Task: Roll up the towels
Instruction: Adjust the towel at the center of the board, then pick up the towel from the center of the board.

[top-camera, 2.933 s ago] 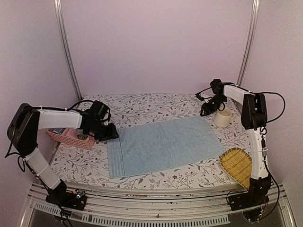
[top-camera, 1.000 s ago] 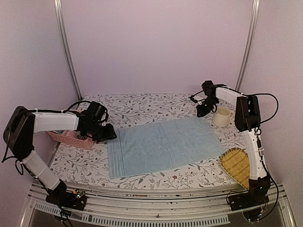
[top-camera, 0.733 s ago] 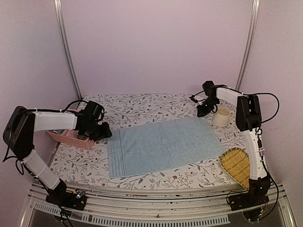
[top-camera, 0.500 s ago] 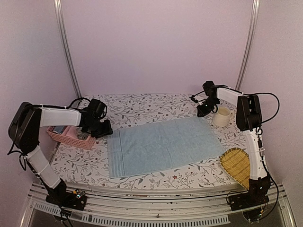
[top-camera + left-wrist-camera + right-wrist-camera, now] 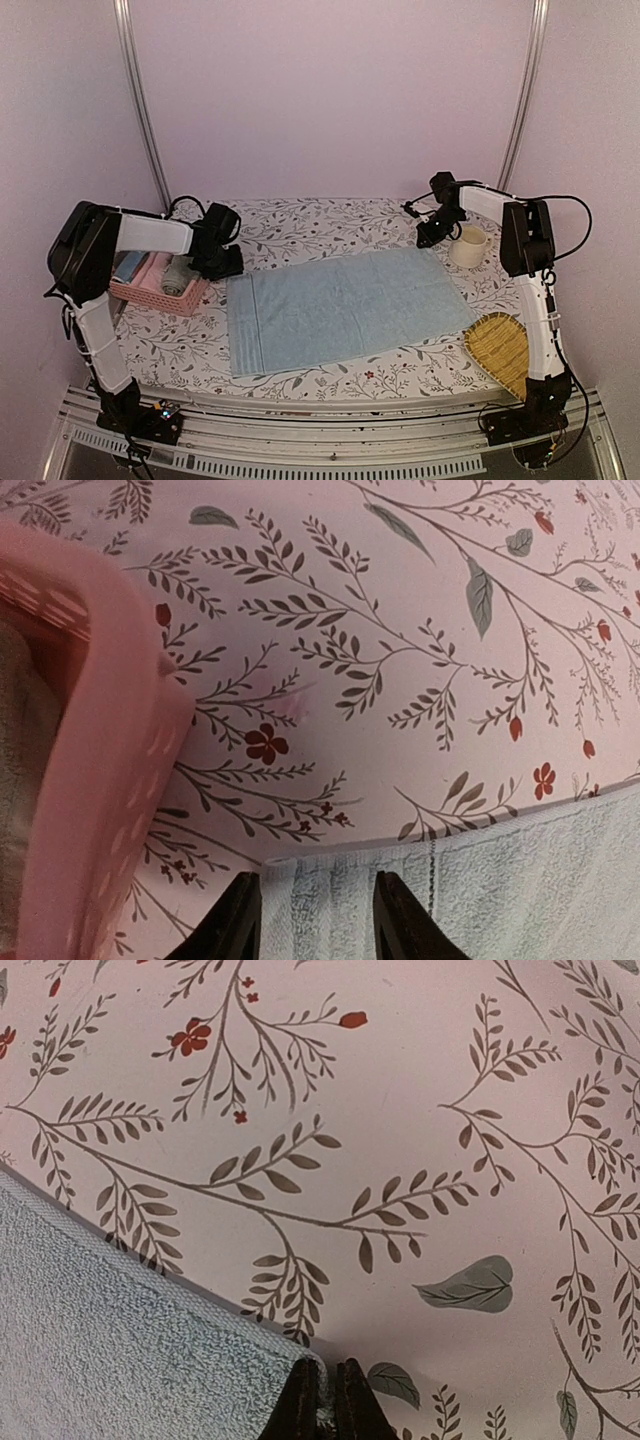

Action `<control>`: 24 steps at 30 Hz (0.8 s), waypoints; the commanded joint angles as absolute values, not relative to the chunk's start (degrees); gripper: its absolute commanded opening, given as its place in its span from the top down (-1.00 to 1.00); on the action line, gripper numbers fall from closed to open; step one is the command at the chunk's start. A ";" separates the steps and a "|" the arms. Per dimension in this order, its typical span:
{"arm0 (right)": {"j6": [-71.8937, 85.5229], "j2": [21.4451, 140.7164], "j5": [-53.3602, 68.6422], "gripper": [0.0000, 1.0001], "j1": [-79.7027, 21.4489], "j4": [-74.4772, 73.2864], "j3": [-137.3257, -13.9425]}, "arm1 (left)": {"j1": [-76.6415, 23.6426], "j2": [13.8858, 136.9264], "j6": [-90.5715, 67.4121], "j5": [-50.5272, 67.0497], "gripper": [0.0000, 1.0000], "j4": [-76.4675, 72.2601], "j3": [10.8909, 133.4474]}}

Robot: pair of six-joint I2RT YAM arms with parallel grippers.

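Seen from above: light blue towel [image 5: 345,308] spread flat at ctr of floral worktop [image 5: 300,225], long sides L to R, no fold or roll in it. Pale green towel [image 5: 178,275] already rolled, lying in pink basket [image 5: 150,293] at the worktop's L edge, beside a blue item [image 5: 130,267] too small to identify.

L claw [image 5: 228,262] low at the blue towel's far L corner, just beside the basket. From the L wrist cam: L claw [image 5: 315,905] open, fingers [image 5: 240,925] apart, straddling the hem of the light blue towel [image 5: 500,880] right at its corner, cloth flat btwn them, nothing gripped. Pink basket [image 5: 100,740] close on the L, a bit of pale cloth inside it at the frame's edge.

R claw [image 5: 428,238] low at the far R corner, nr cream mug [image 5: 468,246] but apart from it. From the R wrist cam: R claw [image 5: 323,1390] closed, fingers [image 5: 300,1400] pressed together w/ tips at the very corner of the light blue towel [image 5: 120,1340]. Corner not raised, cloth flat on the worktop. Pinched on terry or not: cannot tell.

Woven bamboo tray [image 5: 500,350] at near R, just beside the towel's near R corner.
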State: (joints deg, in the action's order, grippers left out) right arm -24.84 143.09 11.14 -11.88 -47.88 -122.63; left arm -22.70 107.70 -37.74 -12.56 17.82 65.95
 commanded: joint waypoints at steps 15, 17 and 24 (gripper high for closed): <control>-25.22 142.30 12.83 0.81 -11.78 -49.66 -120.34 | -23.20 115.83 -36.66 -16.69 0.31 21.39 69.87; -25.31 142.32 12.85 0.81 -11.73 -49.66 -120.32 | -23.34 116.22 -36.72 -16.44 0.36 21.28 70.24; -25.31 142.38 12.84 0.81 -11.73 -49.67 -120.23 | -23.76 115.51 -35.82 -16.97 0.72 21.87 71.05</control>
